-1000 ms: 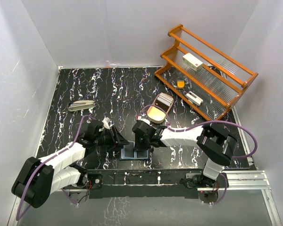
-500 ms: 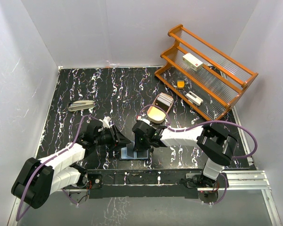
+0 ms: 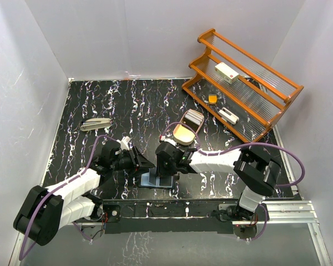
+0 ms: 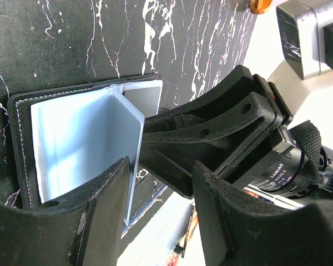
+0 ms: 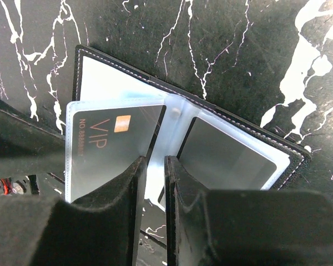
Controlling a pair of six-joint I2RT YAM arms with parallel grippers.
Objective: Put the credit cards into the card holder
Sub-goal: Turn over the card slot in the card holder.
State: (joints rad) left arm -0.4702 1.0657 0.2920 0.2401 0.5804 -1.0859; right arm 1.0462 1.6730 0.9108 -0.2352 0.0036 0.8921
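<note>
Card holder: the small black stitched bifold card holder (image 3: pixel 154 180) with pale blue clear-plastic leaves lies open on the black white-veined table (image 3: pixel 127 111), at the near edge, between my two claws.
Card: the grey VIP card (image 5: pixel 108 147) with a gold chip sits inside a clear leaf (image 4: pixel 127 138) hinged at the spine.
Second pocket: a dark grey rectangle (image 5: pixel 227 158) fills the opposite pocket; I cannot tell whether it is a card.
Left claw: my left claw (image 4: pixel 162 166) has its jaws apart and straddles the near edge of the leaf. The leaf lies by one finger, with daylight at the other. Nothing is clamped.
Right claw: my right claw (image 5: pixel 155 160) shows only a narrow slit with pale plastic in it. I cannot tell whether it pinches the leaf or is clear of it.
Governing relation: the open holder's long axis runs left to right and its spine near to far. My right claw sits directly over the spine and is the nearer; my left claw stands at the raised leaf.
Judgement: the next withdrawal should run along the spine, not across the leaf.
Left wrist view only: the leaf stands upright on edge, with my right fingertips meeting it.
Right wrist view only: the card's print and how deep it sits.
Top view: my claws hide most of the holder.
</note>
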